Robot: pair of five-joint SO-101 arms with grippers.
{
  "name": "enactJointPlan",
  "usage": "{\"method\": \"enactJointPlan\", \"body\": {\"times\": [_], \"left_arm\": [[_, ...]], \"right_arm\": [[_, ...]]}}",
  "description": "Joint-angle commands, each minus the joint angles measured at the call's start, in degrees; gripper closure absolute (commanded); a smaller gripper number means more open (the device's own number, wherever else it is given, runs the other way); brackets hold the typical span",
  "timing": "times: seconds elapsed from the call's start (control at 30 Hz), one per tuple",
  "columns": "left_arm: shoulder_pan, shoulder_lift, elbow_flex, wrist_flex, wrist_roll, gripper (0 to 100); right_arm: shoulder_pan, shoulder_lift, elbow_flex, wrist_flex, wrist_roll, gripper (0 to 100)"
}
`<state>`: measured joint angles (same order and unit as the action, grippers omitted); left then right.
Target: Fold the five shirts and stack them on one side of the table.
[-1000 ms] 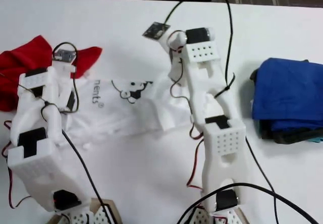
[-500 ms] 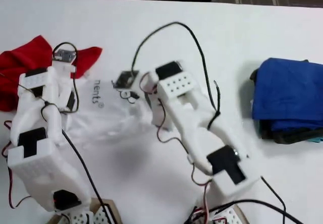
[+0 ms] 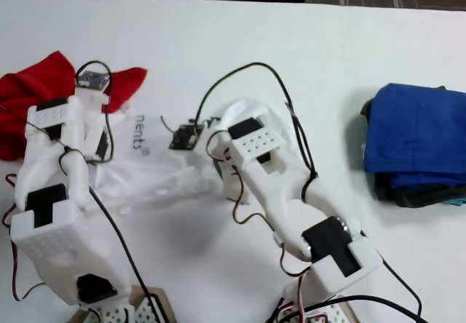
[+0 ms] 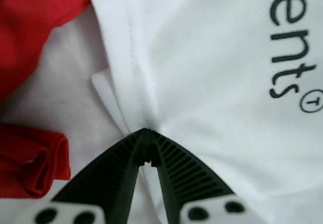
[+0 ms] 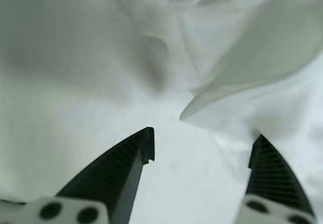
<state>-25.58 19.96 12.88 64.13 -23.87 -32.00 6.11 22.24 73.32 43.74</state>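
White shirt (image 3: 164,170), one, in left gripper (image 4: 147,153); red shirt (image 3: 29,94), one; blue pile (image 3: 415,130)

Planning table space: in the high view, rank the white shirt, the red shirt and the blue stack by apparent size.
Largest: white shirt, though partly covered.
Then blue stack and red shirt: alike, each partly unseen, so unranked.

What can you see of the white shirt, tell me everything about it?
The white shirt is thin, soft-looking cloth with dark lettering, part of a dark drawing and a stitched seam. It lies rumpled on the table between the arms, one end bunched by the right arm. The left arm's jaws are shut on its seam beside the red shirt; the right arm's jaws stand open over it.
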Motion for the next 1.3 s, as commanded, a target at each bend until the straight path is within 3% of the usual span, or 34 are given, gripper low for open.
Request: {"method": "enactJointPlan", "body": {"times": [0.0,0.17,0.37,0.97,1.27], "left_arm": [[-0.53,-0.18,-0.04,-1.67,-0.09,97],[-0.53,-0.18,0.04,-1.67,-0.09,97],[-0.53,-0.18,0.04,-1.67,-0.09,97],[-0.44,-0.18,0.04,-1.67,-0.09,97],[-0.44,-0.18,0.04,-1.67,-0.09,97]], "right_arm": [[0.13,-2.86,0.09,-3.47,-0.53,69.0],[1.01,3.12,-0.09,-6.9,-0.53,69.5],[4.62,4.97,-1.23,-8.57,-0.53,81.6],[15.08,5.49,-15.03,-12.44,-0.79,78.6],[18.77,5.05,-17.93,-16.13,-10.37,78.6]]}}
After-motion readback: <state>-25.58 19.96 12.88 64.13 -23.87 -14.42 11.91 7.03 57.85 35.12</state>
